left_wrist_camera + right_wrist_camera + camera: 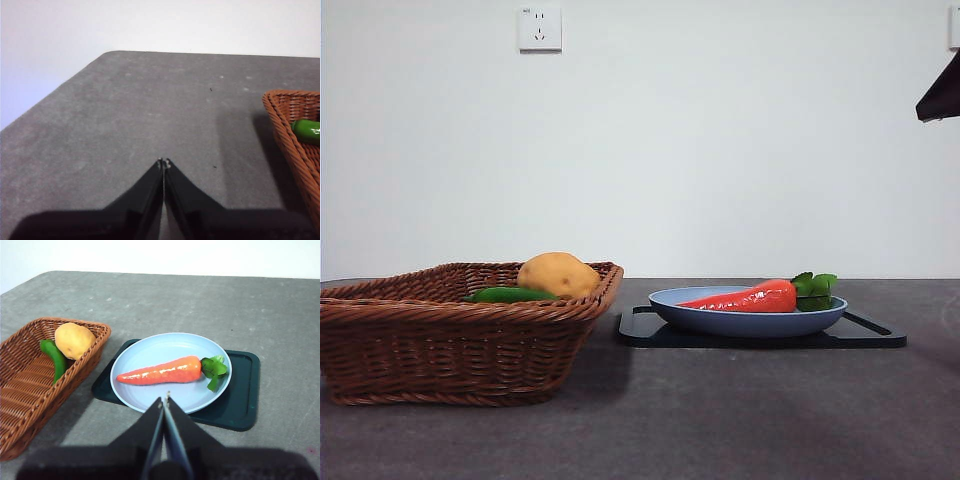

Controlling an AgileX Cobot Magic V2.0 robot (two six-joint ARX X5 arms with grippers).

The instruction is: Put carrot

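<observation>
While the carrot (165, 375) lay flat on the plate (150, 347), beside the basket (30, 390), nothing held it. Both grippers, left (163, 162) and right (165, 399), were clenched and empty, so the job looked done.

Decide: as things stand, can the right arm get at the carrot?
Probably yes. The carrot lies uncovered on the plate, nothing over it, and the right claw, shut, faces it.
</observation>
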